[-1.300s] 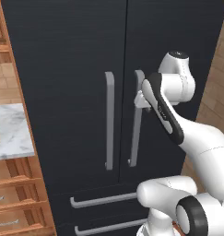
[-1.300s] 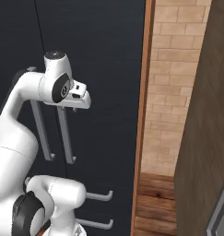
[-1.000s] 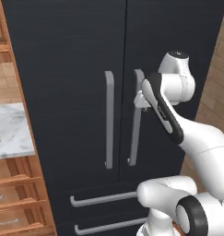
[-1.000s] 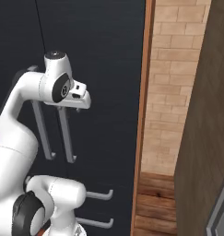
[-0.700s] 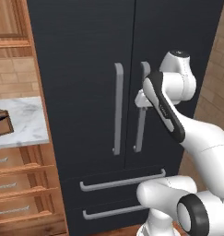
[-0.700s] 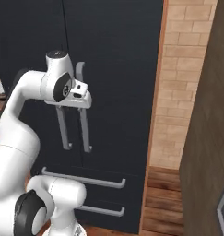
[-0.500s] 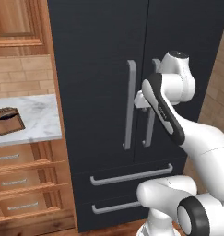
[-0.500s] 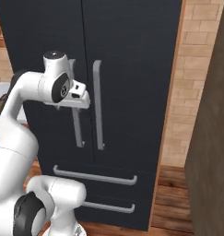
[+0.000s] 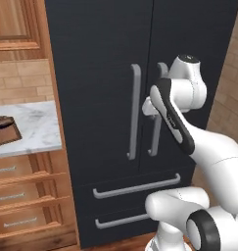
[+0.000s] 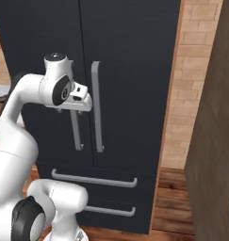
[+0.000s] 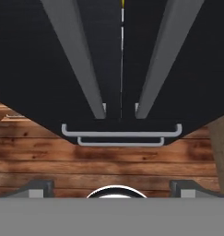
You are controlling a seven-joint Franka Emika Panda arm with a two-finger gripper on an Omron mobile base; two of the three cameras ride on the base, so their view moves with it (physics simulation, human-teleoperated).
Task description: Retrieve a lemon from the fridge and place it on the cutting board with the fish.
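Fingertips (image 11: 39,188) spread wide at the lower corners of the hand view, nothing between them; gripper (image 11: 114,191) released and empty. Aimed down the front of the fridge (image 9: 140,59), centred on the seam between the two doors, with the left bar handle (image 11: 76,60) and right bar handle (image 11: 162,60) running up either side of that seam. Past the handle ends, two drawer handles (image 11: 121,133) stacked one under the other, then brown wooden floor (image 11: 109,161).

In the base views, hand held at mid-height in front of the fridge, just before the two vertical bar handles, close but contact cannot be told. Both doors shut; both lower drawers shut. A thin bright sliver at the top of the door seam in the hand view.

Left of the fridge: white marble counter (image 9: 35,130) over wooden drawers (image 9: 22,196), with the end of a dark brown cutting board (image 9: 4,131) at the frame edge. Wooden upper cabinet (image 9: 12,24) above. Brick wall (image 10: 189,70) right of the fridge.
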